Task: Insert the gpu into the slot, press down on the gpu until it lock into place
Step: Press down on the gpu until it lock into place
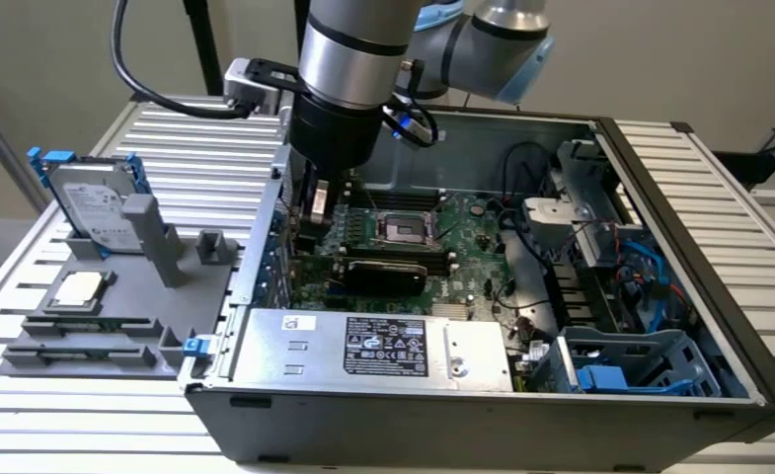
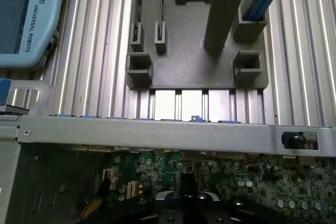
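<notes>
In the exterior view, the gripper (image 1: 311,219) hangs inside the open computer case (image 1: 703,296). It is low over the motherboard (image 1: 473,247), at the edge nearest the exterior view's left, close to the case wall. That view also takes in the square processor socket (image 1: 401,229), the silver labelled box (image 1: 374,346) nearer the camera, and the blue cage (image 1: 631,370) at the exterior view's right. Outside the case, on the ribbed bench (image 1: 190,148), a grey fixture (image 1: 111,296) carries an upright hard drive (image 1: 91,202) and a loose processor (image 1: 78,289).

The wrist view gives us what the exterior view cannot: a look straight down between the fingers (image 2: 239,206). They are shut on nothing, just above the green board. This view also shows the grey metal rail of the case wall (image 2: 157,129) crossing just beyond the fingers. Past the rail lies the same fixture, and beside it a teach pendant (image 2: 26,19) marked UNIVERSAL ROBOTS.

The gpu stands on edge, clear of the finger pads. As far as we can tell, its long axis runs square to the case wall rail and lies level with the board. We cannot tell from either view whether its lower edge touches the board.
</notes>
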{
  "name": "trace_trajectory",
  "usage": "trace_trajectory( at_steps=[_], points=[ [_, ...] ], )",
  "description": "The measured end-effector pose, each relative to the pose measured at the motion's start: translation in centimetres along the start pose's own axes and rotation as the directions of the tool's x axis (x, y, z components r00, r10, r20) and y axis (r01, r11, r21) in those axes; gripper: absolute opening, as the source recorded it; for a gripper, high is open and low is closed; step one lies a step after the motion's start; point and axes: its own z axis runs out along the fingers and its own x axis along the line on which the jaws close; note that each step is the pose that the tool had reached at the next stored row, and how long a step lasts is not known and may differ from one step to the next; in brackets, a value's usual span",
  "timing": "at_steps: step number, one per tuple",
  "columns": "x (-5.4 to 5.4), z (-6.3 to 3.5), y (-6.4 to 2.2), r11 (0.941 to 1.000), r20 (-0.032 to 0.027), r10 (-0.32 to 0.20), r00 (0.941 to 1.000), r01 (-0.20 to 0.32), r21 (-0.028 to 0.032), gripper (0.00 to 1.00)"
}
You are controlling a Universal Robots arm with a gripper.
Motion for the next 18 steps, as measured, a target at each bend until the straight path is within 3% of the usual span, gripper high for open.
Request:
trace_trajectory(
  at_steps=[7, 13, 18],
  points=[
    [-0.03, 0.18, 0.26, 0.9993, 0.0084, 0.037, 0.9993, -0.037, -0.0057, 0.11],
    [-0.04, 0.23, 0.34, 0.9965, 0.0185, 0.082, 0.9964, -0.082, -0.0155, 0.11],
    [-0.03, 0.22, 0.35, 0.9937, 0.0192, 0.11, 0.9938, -0.109, -0.0234, 0.11]
  ],
)
